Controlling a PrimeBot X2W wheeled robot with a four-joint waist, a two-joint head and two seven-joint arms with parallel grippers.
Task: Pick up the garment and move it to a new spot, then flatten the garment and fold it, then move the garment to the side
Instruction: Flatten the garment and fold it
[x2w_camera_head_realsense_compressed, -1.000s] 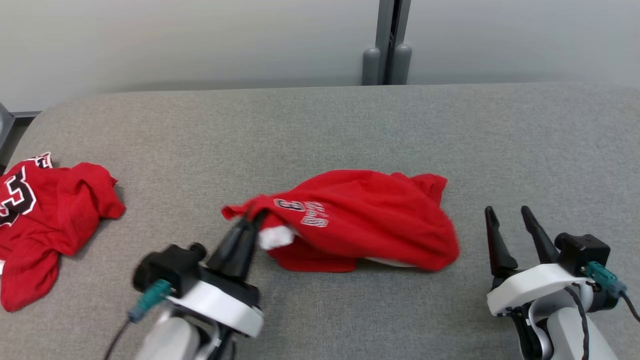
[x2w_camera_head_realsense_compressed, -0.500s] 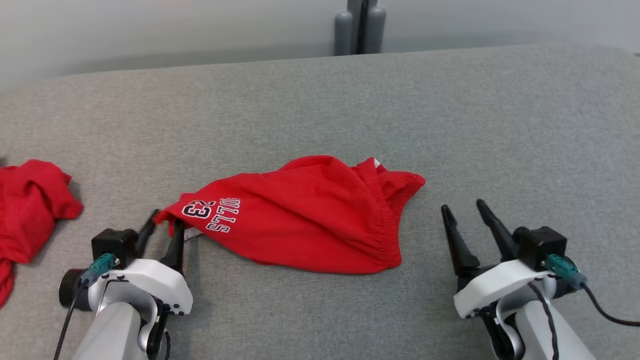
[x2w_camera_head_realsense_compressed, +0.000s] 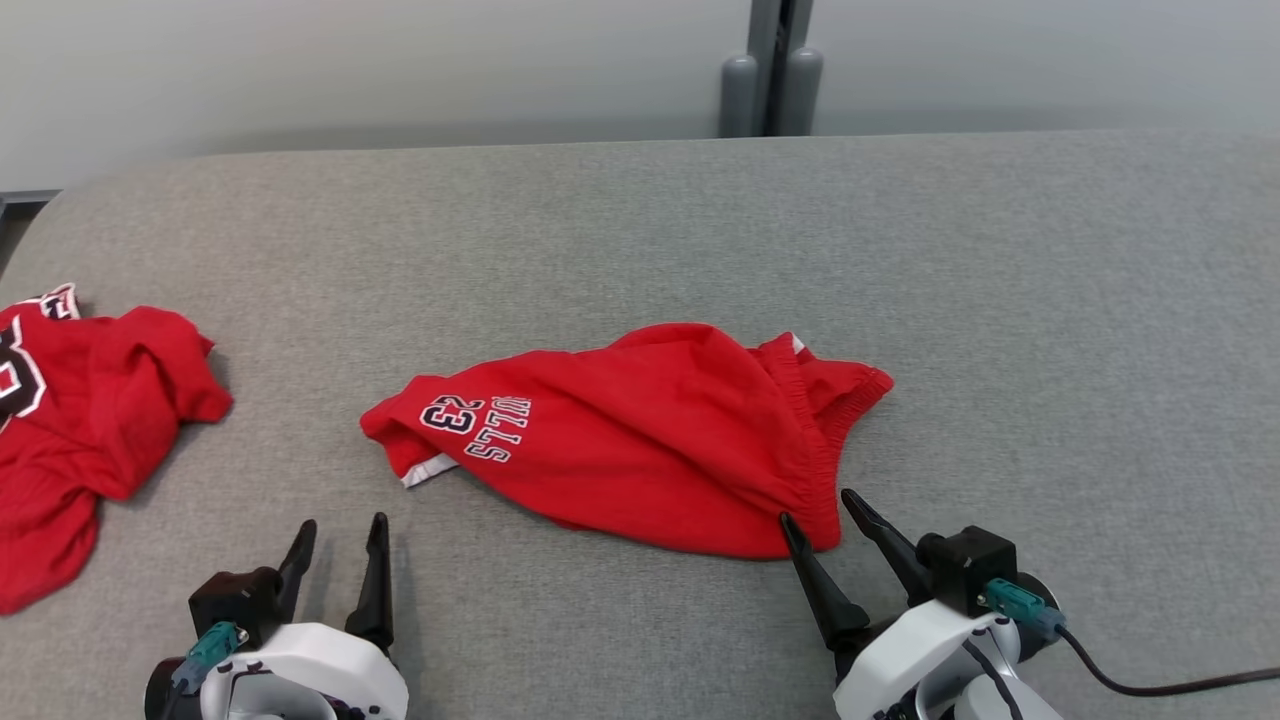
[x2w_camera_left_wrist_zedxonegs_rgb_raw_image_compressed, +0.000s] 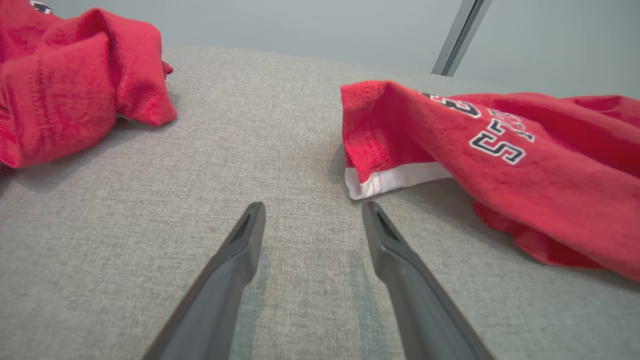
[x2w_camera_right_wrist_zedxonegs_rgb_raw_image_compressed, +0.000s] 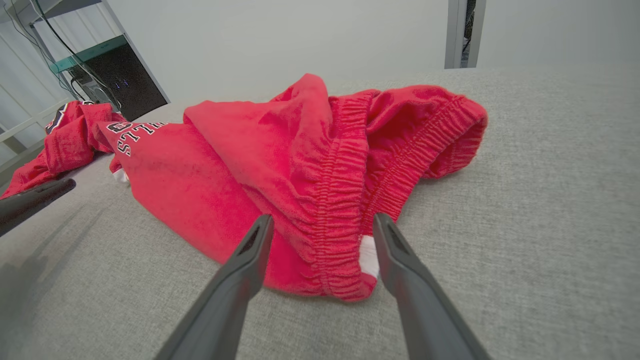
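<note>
While both tools wait low in the head view, the red shorts (x2w_camera_head_realsense_compressed: 640, 430) lie crumpled mid-way across the grey surface (x2w_camera_head_realsense_compressed: 1000, 300), number print toward 9 o'clock, elastic waistband toward 3 o'clock. At 7 o'clock the left tool (x2w_camera_head_realsense_compressed: 343, 522) is spread wide and empty, just short of the white hem. At 5 o'clock the right tool (x2w_camera_head_realsense_compressed: 817, 507) is also spread wide, its tips either side of the waistband's near corner; whether they touch it is unclear. A second red garment (x2w_camera_head_realsense_compressed: 90, 420) at 9 o'clock is cut off by the frame. Two grey posts (x2w_camera_head_realsense_compressed: 770, 95) stand at 12 o'clock.
</note>
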